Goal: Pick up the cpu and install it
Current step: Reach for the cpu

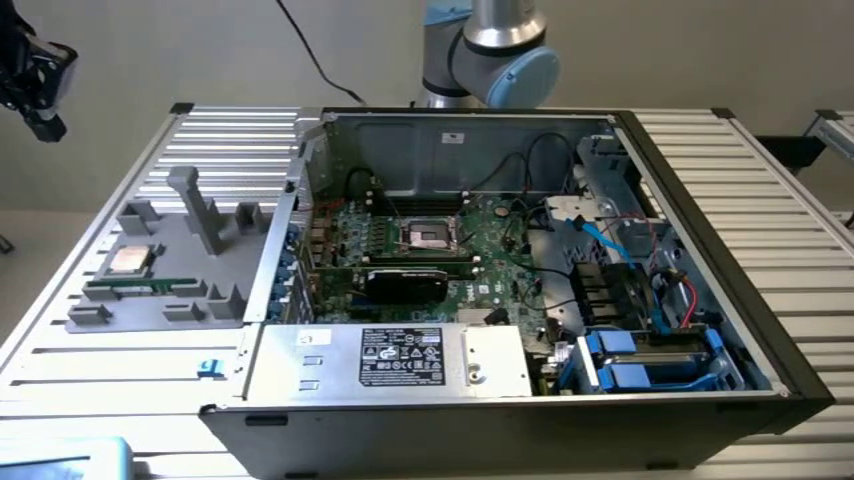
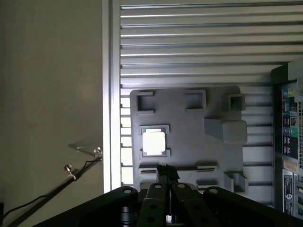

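The cpu [image 1: 130, 259], a small pale silver square, lies in a recess of the grey holder tray [image 1: 94, 315] on the slatted table, at the exterior view's left. In the wrist view the cpu [image 2: 154, 142] shows bright in its frame on the same holder tray [image 2: 189, 118]. My gripper [image 2: 166, 171] hangs high above the tray, its black fingers pressed together with nothing between them. In the exterior view the gripper [image 1: 47, 120] shows at the upper left edge, well above the table. The open computer case [image 1: 694, 250] shows its motherboard socket [image 1: 430, 235].
A green memory stick [image 1: 140, 285] lies on the tray in front of the cpu, and a tall grey post [image 1: 200, 210] stands beside it. A black card [image 1: 407, 283] sits in the case below the socket. The arm's base [image 1: 487, 50] rises behind the case.
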`<state>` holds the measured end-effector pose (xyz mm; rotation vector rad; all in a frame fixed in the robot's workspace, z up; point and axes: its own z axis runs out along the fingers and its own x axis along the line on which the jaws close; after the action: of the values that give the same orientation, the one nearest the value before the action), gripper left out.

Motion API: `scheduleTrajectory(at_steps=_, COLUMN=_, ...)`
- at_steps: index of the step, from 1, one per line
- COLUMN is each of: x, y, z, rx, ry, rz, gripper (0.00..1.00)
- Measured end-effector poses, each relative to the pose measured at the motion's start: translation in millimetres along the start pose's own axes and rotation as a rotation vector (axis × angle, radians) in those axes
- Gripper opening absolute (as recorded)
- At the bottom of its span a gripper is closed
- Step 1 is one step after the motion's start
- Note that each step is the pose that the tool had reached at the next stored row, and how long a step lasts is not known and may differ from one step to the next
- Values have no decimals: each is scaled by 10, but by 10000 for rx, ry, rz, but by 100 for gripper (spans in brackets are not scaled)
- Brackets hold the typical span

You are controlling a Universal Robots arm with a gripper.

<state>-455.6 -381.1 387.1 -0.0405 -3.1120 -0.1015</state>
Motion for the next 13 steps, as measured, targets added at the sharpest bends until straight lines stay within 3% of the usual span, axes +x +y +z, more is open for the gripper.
scheduleTrajectory(at_steps=10, x=218, y=5, z=27, rx=47, ry=27, rz=-406, gripper=11)
scheduleTrajectory(at_steps=13, x=219, y=29, z=40, rx=147, ry=73, rz=-487, gripper=11)
